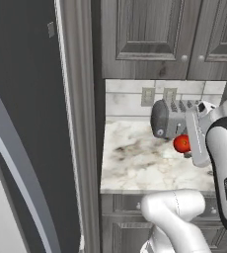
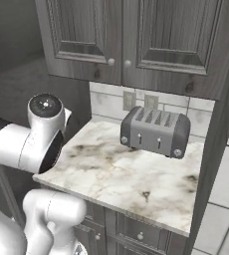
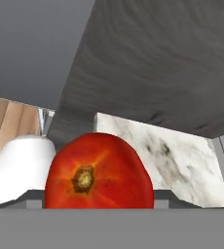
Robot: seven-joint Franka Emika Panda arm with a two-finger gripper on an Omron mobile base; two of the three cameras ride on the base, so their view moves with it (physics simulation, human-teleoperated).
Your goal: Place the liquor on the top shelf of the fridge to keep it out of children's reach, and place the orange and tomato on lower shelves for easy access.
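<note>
Fridge [image 1: 21,123] door stands at left, open here. The marble counter [image 1: 145,163] carries a toaster [image 1: 172,118]. The gripper [image 1: 187,148], part closed, clasps the tomato [image 1: 181,143] above the counter, lifted, presumably for carrying fridgeward.

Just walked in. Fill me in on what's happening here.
The robot's hand is closed on the tomato, holding it in the air over the marble counter in front of the silver toaster. The fridge stands to the left with its dark door. The tomato isn't on a shelf yet.
</note>
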